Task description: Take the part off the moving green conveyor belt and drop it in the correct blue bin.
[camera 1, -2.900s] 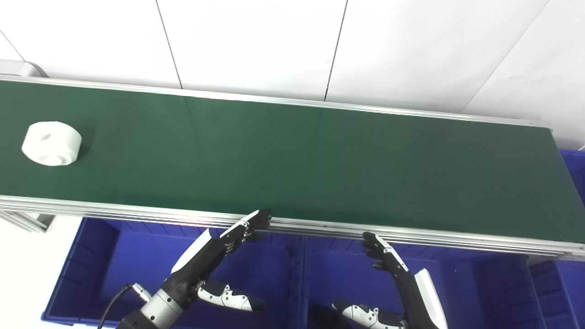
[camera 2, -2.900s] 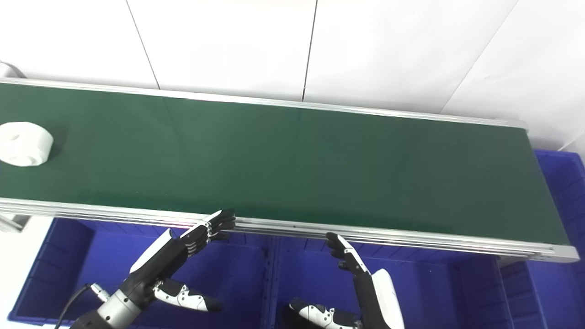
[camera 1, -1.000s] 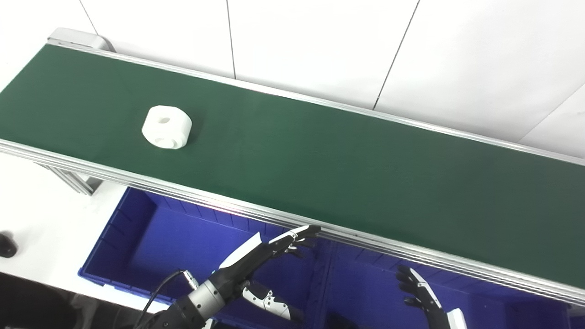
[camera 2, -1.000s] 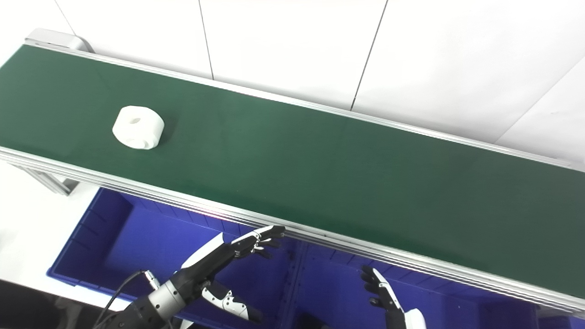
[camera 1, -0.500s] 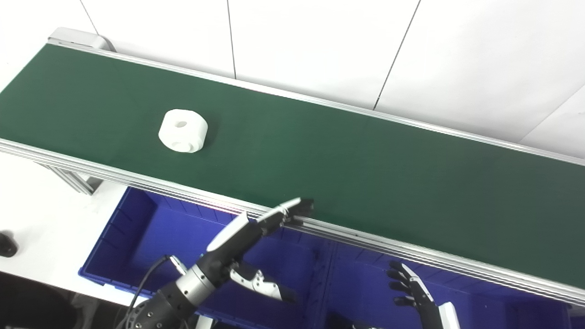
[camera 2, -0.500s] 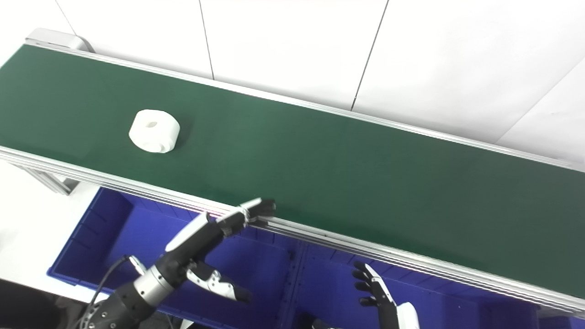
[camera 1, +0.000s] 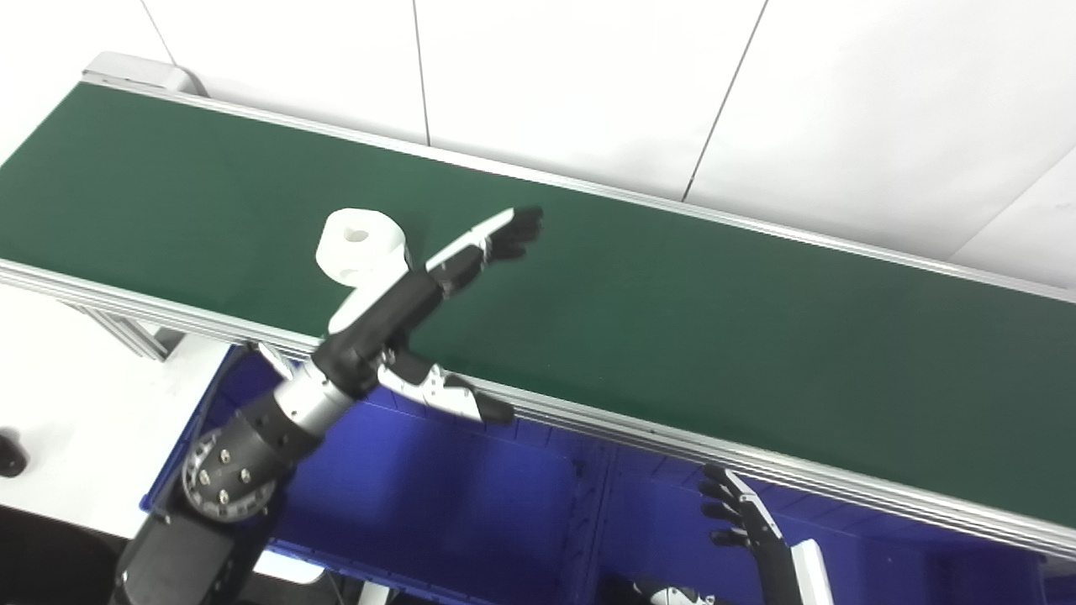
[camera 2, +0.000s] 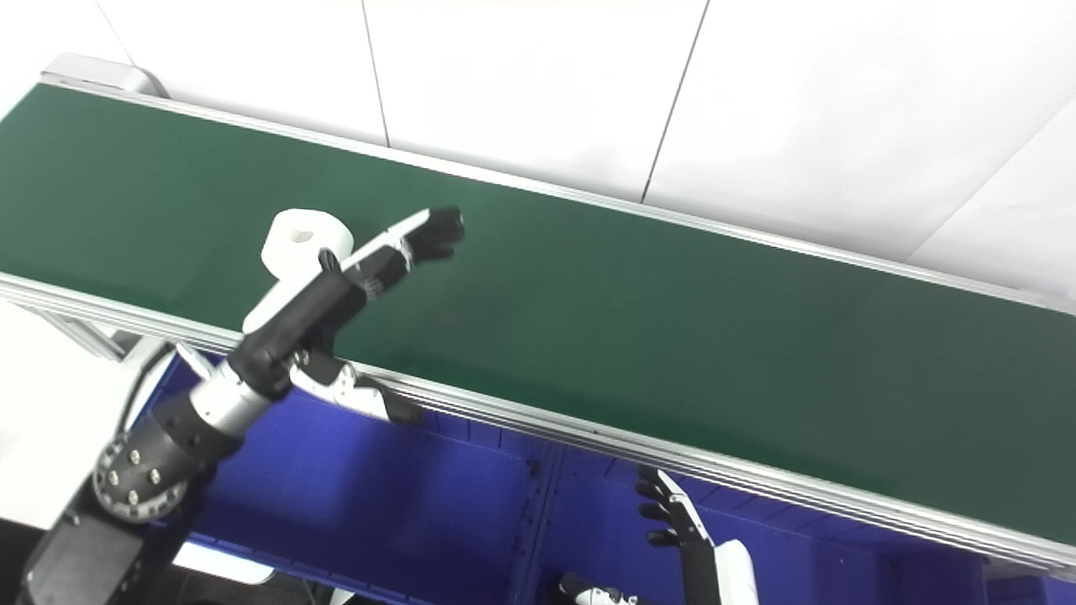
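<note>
1. White cylindrical part (camera 1: pixel 360 248) with a hole in its top face, lying on the green conveyor belt (camera 1: pixel 672 302) toward the left end, closer to the near rail than the far one.
2. Left hand (camera 1: pixel 437 273) raised over the belt, stretched out flat and pointing far-right, fingers (camera 1: pixel 513 231) straight and spread a little, thumb (camera 1: pixel 445 395) splayed down and to the right across the near rail. Holding nothing.
3. Left palm and forearm passing just right of and in front of the part, hiding its near-right edge in both views; contact with the part impossible to judge.
4. Left forearm rising steeply from the lower left corner, silver wrist collar (camera 1: pixel 294 407) over the left blue bin (camera 1: pixel 437 504).
5. Right hand (camera 1: pixel 740 517) low at the near edge, below the belt rail and over the right blue bin (camera 1: pixel 647 521), well apart from the part. Fingers upright and spread, empty; thumb barely visible at the bottom edge.
6. Belt running diagonally from far left to near right, framed by aluminium rails (camera 1: pixel 756 462) on both long sides.
7. White panelled wall (camera 1: pixel 588 84) behind the belt.
8. Two blue bins side by side beneath the near rail, split by a divider (camera 1: pixel 588 521).
</note>
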Motion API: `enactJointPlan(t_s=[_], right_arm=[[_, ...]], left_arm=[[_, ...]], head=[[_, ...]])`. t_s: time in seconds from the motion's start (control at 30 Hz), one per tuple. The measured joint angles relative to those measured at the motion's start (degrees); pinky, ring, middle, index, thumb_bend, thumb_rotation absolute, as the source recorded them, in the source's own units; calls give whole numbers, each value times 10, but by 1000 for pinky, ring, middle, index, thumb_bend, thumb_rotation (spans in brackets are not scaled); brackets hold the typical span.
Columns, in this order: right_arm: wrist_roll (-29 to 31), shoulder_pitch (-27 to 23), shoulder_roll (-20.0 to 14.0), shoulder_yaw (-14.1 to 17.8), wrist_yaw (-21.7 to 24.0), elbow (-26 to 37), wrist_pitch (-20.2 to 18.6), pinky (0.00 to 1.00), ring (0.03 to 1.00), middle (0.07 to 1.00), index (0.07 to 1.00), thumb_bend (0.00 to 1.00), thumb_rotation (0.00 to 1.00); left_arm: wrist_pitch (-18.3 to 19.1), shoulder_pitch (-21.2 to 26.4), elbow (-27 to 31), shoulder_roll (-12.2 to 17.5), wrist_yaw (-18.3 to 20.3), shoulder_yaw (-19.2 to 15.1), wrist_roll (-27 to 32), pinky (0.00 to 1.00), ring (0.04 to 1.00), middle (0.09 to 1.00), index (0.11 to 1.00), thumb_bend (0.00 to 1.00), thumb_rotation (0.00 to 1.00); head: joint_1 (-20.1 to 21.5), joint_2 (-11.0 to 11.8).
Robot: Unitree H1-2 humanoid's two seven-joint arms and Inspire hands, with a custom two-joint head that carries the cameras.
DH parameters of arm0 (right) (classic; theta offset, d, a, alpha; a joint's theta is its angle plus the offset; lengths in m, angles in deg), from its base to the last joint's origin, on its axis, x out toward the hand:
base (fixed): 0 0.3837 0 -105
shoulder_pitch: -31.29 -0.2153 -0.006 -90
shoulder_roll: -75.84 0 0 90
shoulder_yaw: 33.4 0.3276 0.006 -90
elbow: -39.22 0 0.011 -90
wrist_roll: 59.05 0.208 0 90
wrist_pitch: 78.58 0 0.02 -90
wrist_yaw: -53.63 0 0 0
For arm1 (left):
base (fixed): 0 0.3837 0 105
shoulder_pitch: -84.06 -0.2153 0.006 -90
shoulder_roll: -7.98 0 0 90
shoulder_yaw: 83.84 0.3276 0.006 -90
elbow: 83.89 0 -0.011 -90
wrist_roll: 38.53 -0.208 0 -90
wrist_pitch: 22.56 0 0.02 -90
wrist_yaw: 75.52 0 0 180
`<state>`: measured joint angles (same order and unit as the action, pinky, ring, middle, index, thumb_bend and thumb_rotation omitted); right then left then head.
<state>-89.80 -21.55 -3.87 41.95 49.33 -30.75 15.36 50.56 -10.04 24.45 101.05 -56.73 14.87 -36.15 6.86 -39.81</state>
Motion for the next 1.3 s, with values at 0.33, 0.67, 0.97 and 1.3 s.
enactJointPlan(t_s=[0.33, 0.67, 0.97, 1.3], right_arm=[[0, -9, 0, -4, -7, -8, 1, 701, 788, 824, 855, 817, 268], [2, -8, -3, -4, -11, -21, 18, 709, 791, 827, 855, 814, 278], [2, -2, -4, -4, -11, -21, 18, 705, 788, 824, 855, 806, 270], [3, 0, -4, -4, -11, -21, 18, 736, 799, 828, 852, 799, 275]], left_arm=[[0, 78, -92, 13, 1, -33, -38, 828, 885, 924, 930, 754, 253], [-5, 126, -167, 36, -2, -35, -144, 838, 898, 931, 941, 755, 199], [-24, 146, -233, 38, -19, -22, -215, 787, 895, 946, 952, 764, 119], [-24, 159, -294, 31, -87, -5, -332, 866, 950, 979, 1000, 779, 114]], head=[[5, 8], [4, 10], [2, 10], [3, 7]])
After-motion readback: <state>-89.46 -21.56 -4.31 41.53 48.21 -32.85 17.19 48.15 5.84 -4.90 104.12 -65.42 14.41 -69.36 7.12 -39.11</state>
